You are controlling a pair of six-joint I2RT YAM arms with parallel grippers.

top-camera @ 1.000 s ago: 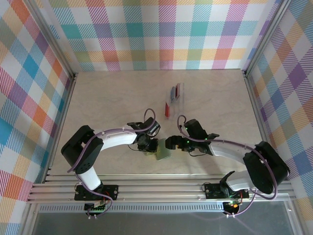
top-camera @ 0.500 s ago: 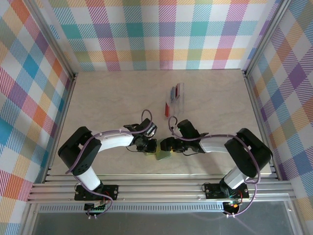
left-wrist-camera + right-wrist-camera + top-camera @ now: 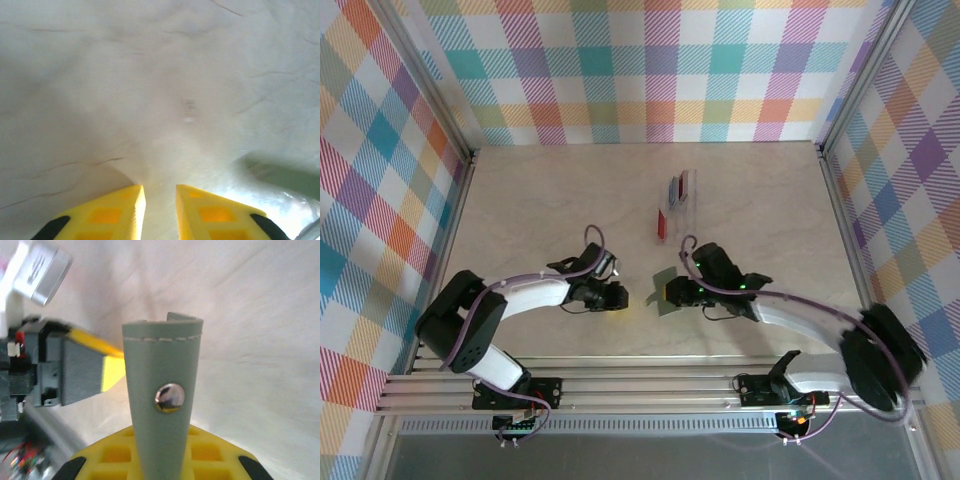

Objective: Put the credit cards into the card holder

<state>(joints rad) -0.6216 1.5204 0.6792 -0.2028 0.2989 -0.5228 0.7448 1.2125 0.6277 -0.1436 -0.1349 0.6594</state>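
Card holder [image 3: 162, 365] gripped by right end effector [image 3: 669, 293], left end effector [image 3: 160, 194] slightly parted, empty, credit cards [image 3: 677, 189] beyond

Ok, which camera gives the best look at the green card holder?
Right wrist: the card holder stands close-up at centre, upright in the right gripper, snap stud visible. Top external shows it small and dark. Left wrist has a blurred greenish patch, unidentifiable.
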